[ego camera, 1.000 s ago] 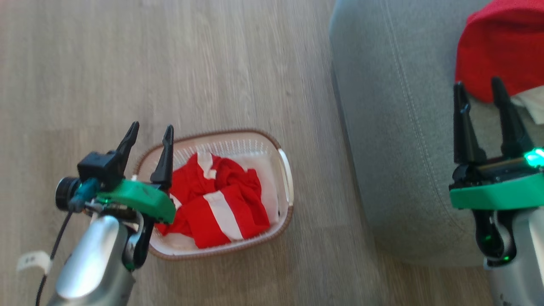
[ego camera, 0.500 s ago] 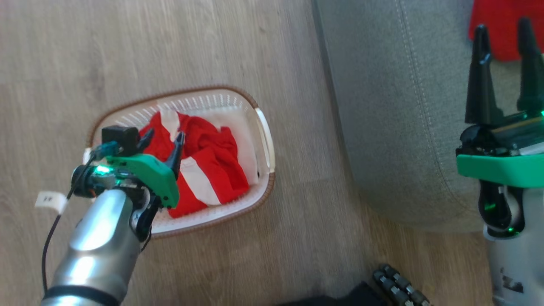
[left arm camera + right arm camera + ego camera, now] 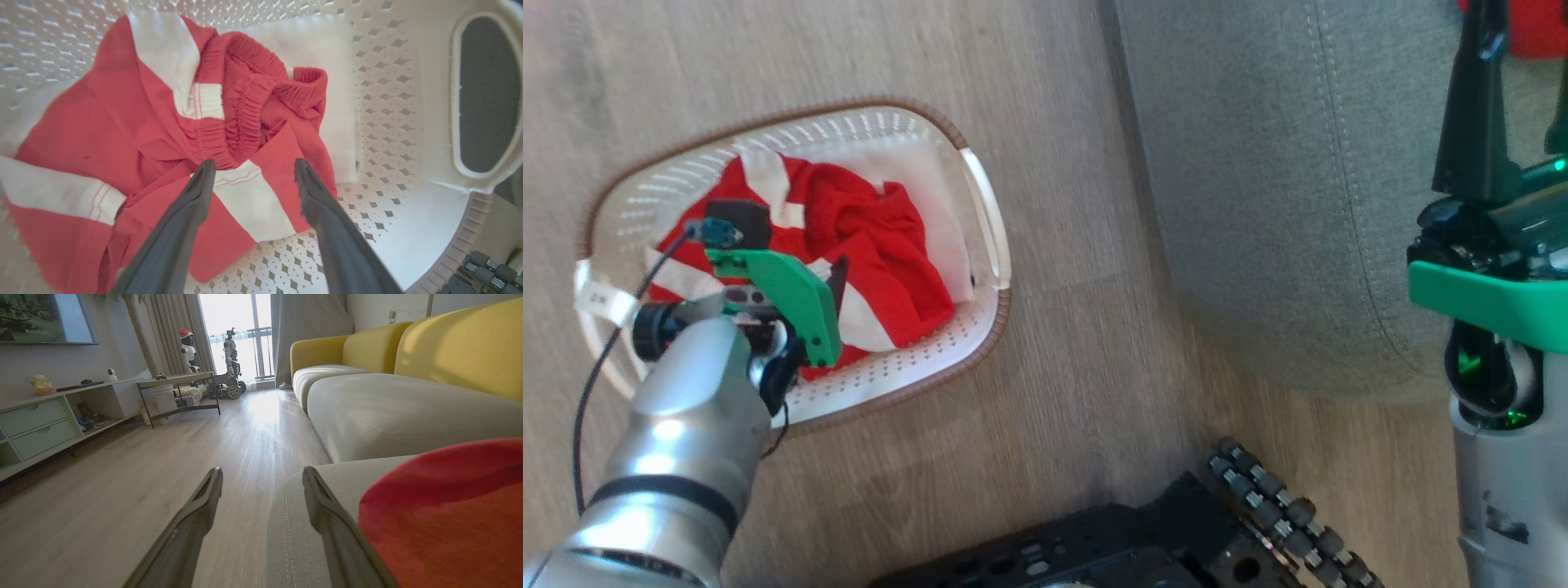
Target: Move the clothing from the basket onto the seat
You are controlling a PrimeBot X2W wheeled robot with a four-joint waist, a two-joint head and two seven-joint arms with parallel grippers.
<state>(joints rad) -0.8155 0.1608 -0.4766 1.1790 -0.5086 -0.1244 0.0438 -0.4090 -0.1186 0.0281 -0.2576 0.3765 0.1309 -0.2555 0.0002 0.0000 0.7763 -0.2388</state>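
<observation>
Hovering my left gripper [image 3: 253, 163], fingers wide, just over the red clothing [image 3: 122, 122] in the basket [image 3: 388, 122]; my right gripper [image 3: 262, 470], also wide, is above the seat [image 3: 1258, 204].

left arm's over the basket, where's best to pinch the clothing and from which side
Probably the gathered elastic waistband of the clothing, from straight above: it stands up as a thick ridge, while the flat panels hug the basket floor.

Ahead of the right pincer [image 3: 262, 476], a tall glass door [image 3: 241, 318] is shining brightly onto pale wood-plank flooring [image 3: 122, 498]; a pale-green drawer cabinet [image 3: 36, 428] is standing to the pincer's left.
</observation>
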